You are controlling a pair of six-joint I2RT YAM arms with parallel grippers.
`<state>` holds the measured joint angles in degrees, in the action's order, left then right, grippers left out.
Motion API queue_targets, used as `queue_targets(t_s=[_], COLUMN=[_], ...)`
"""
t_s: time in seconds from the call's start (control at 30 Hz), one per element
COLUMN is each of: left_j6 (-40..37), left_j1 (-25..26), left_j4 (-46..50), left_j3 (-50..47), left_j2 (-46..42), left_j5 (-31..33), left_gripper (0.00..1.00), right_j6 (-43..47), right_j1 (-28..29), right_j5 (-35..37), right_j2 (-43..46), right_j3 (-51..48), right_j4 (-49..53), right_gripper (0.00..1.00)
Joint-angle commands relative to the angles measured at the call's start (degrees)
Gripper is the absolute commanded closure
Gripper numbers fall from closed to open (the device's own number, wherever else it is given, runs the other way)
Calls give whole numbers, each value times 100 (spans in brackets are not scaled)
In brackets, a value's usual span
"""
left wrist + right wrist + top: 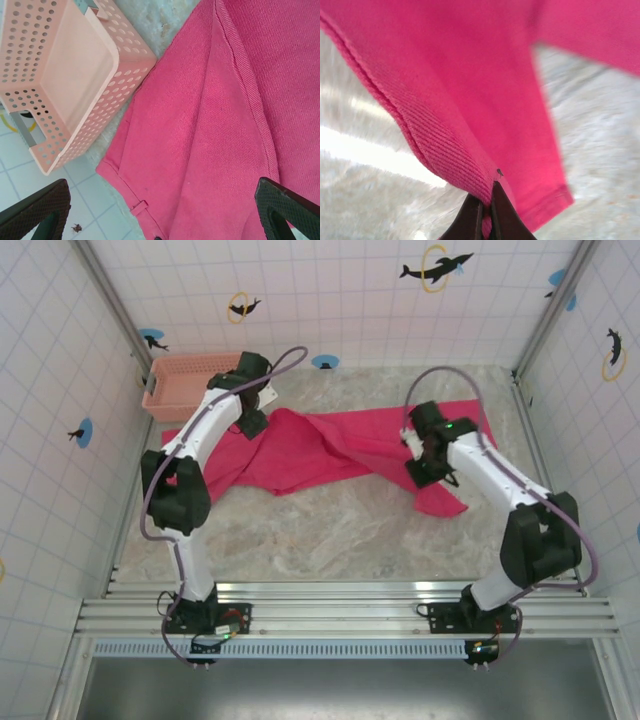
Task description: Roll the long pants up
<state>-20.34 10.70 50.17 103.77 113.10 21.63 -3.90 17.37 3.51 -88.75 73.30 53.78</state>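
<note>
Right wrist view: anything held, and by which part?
Right gripper jaws are shut on the magenta cloth long pants, pinching a ribbed edge. Left gripper holds nothing.

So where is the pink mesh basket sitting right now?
In the top view the basket sits in the far-left corner of the table, against the tiled wall, just beyond the left end of the long pants.

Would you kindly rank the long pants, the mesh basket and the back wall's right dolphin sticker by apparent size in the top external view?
1. long pants, clearly largest.
2. mesh basket, partly covered by the left arm.
3. dolphin sticker, smallest by a clear margin.
</note>
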Motion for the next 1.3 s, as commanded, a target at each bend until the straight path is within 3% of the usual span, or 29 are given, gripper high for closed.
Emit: queue_targets(t_s=[0.0, 0.17, 0.33, 0.7, 0.8, 0.97, 1.03, 1.13, 1.27], left_j6=[86, 144, 136, 277, 371, 503, 533, 561, 572], left_j1=[-33, -33, -25, -22, -28, -25, -20, -27, -24], left_j4=[-216, -248, -104, 494, 668, 688, 670, 696, 582], left_j3=[-197, -513, -691, -536, -413, -340, -334, -330, -515], left_j2=[-359, -504, -507, -25, 123, 221, 224, 181, 33], left_j5=[-131, -220, -112, 276, 276, 169, 142, 121, 66], left_gripper=[3, 3, 3, 5, 6, 6, 6, 6, 6], right_j6=[255, 440, 557, -111, -454, -620, -576, -394, -406], right_j1=[-608, -1169, -1461, -2256, -2401, -2431, -2431, -2487, -2773], right_j5=[-600, -1097, -1084, -1551, -1662, -1387, -1185, -843, -1071], right_j2=[35, -1217, -2841, -6282, -6505, -6477, -6392, -6074, -5223], right_j3=[636, 1966, 3398, 7661, 7915, 7901, 7902, 7721, 6971], right_j4=[117, 109, 116, 153, -378, -1132, -1248, -1316, -1273], right_gripper=[92, 91, 91, 87, 87, 71, 59, 53, 48])
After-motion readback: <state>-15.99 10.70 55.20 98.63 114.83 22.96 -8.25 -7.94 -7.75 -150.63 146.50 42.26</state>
